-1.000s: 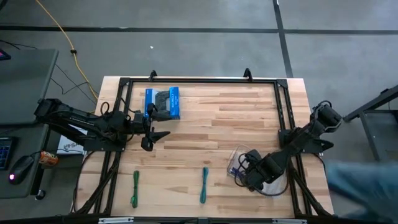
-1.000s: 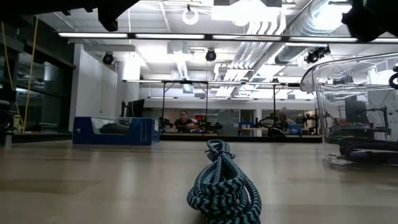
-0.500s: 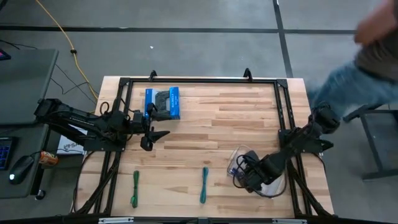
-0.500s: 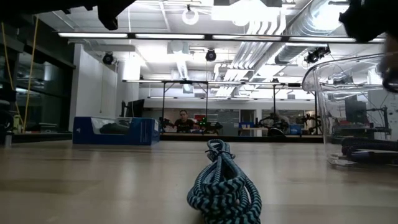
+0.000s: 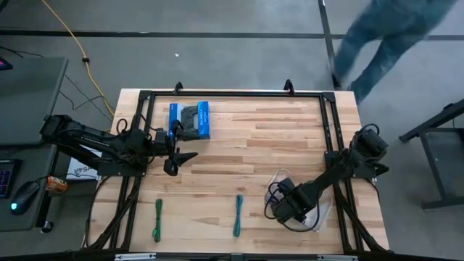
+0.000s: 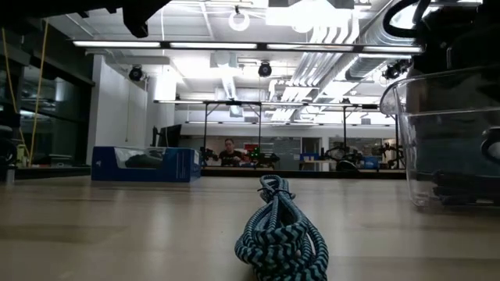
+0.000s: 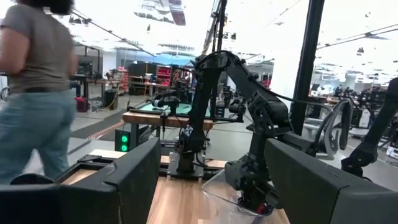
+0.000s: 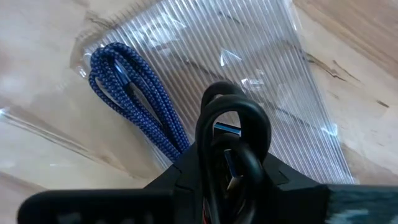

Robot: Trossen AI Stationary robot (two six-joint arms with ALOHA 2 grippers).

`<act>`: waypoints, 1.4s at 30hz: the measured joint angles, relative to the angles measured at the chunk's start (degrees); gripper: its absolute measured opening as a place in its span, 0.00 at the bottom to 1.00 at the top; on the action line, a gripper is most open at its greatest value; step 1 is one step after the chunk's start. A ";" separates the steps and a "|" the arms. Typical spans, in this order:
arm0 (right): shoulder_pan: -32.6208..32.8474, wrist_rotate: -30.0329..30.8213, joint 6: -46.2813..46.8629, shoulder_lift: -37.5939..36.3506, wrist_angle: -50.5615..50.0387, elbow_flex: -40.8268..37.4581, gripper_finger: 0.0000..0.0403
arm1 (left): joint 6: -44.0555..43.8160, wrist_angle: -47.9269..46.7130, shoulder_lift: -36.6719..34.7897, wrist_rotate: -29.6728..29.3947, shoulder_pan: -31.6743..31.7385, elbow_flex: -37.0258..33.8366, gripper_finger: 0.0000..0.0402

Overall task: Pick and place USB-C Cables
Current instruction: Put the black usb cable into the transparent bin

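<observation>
Right tool (image 8: pixel 227 158) closed on black cable (image 8: pixel 231 127), over clear bin (image 5: pixel 308 210) near bench's (image 5: pixel 254 156) right front corner; blue-purple cable (image 8: pixel 134 93) inside. Left tool (image 5: pixel 190 156) open, hovering by left edge. Teal cable (image 5: pixel 237 216) and green cable (image 5: pixel 157 219) along front edge. Blue box (image 5: pixel 190 120) near back-left corner. No legible writing.

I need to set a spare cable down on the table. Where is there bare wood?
Bare wood spans the middle, between the blue box, the left gripper and the clear container. Crowded: the near edge with the green cable and teal cable, and around the right gripper.
</observation>
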 joint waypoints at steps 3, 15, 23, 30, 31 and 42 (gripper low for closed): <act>0.02 -0.07 -0.30 0.04 0.09 0.00 0.16 | -0.04 0.00 0.00 0.00 0.00 0.00 0.67; 0.04 0.20 -2.19 0.13 0.17 0.00 0.25 | -0.02 0.00 0.00 0.00 0.00 0.00 0.67; 0.04 0.01 -3.33 0.13 0.39 -0.02 0.25 | -0.06 -0.02 0.00 0.00 0.00 0.00 0.67; 0.04 -0.48 -3.95 0.13 0.44 -0.07 0.26 | -0.01 -0.02 0.00 0.00 0.00 0.00 0.67; 0.04 -0.47 -4.42 0.13 0.44 -0.07 0.27 | 0.00 -0.02 0.00 0.00 0.00 0.00 0.67; 0.00 0.44 -5.79 0.15 0.03 -0.11 0.53 | 0.00 -0.02 0.00 -0.02 0.00 0.00 0.67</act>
